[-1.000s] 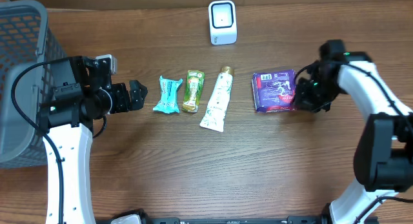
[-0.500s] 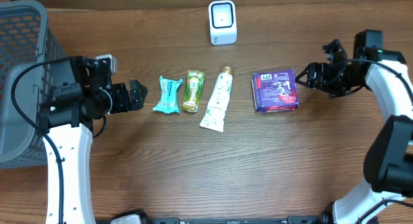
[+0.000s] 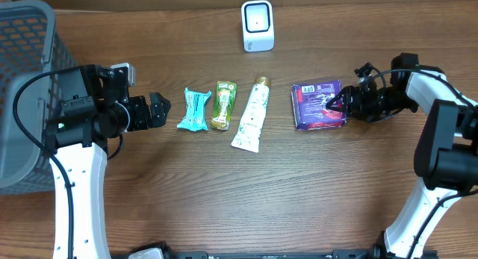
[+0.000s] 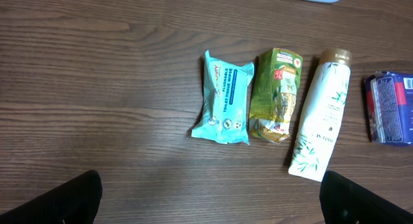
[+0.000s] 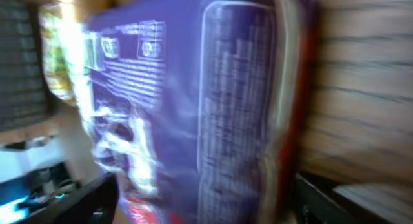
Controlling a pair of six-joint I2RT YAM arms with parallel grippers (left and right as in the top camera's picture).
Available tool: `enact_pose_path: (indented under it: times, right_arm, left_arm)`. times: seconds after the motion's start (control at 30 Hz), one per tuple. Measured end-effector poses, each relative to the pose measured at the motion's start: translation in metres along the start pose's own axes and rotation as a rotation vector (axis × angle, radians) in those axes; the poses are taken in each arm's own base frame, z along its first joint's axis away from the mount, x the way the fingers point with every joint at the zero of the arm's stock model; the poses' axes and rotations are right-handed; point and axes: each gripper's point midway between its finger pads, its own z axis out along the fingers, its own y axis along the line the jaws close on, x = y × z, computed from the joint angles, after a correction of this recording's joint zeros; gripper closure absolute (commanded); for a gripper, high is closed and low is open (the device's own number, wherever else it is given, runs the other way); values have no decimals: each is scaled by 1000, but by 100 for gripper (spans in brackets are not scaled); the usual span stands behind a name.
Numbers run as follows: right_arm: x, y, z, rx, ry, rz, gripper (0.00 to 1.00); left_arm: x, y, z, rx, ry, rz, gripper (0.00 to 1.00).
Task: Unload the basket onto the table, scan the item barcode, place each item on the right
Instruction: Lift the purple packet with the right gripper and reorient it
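Surface: one brown wooden table [image 3: 299, 192] with grain running left to right fills the overhead view from edge to edge.
Basket: one grey mesh basket [image 3: 22, 87] at the upper left edge of the frame.
Arms: two, black and white, one rising from the lower left and one from the lower right.
Left gripper [image 3: 160, 110]: left of centre, fingers spread wide with nothing between them.
Right gripper [image 3: 347, 102]: right of centre, fingers spread to either side of the purple packet's right edge. The wrist view is too blurred to show whether they touch it.
Goods: four lying flat in a row across the middle, none touching.
Tube: one white tube [image 3: 252, 117], centre, slightly tilted.
Task item: one purple packet [image 3: 317, 104], right of centre.
Wipes: one teal wipes pack [image 3: 193, 110], leftmost.
Pouch: one green pouch [image 3: 222, 105] between the wipes and the tube.
Scanner: one white scanner [image 3: 258, 25], upright at top centre.
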Motion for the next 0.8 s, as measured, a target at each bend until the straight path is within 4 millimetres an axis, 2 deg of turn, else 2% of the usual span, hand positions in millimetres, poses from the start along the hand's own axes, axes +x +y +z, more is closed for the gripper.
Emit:
enact_pose_path:
  times: [0.07, 0.33, 0.37, 0.4, 0.5, 0.57, 0.8]
  right_arm:
    - [0, 4, 5, -60, -2, 9, 13]
    - [4, 13, 27, -192, 25, 70, 41]
    - [5, 14, 30, -195, 31, 76, 54]
    - [6, 15, 33, -193, 39, 86, 63]
    - [9, 14, 38, -186, 57, 119, 84]
    - [9, 14, 39, -187, 61, 143, 94]
    - [23, 21, 32, -159, 122, 271, 96]
  left_arm:
    - [0, 0, 0, 0, 0, 0, 0]
    - [0, 0, 0, 0, 0, 0, 0]
    - [0, 0, 0, 0, 0, 0, 0]
    - [0, 0, 0, 0, 0, 0, 0]
    - [0, 0, 0, 0, 0, 0, 0]
    - [0, 0, 0, 0, 0, 0, 0]
    - [0, 0, 0, 0, 0, 0, 0]
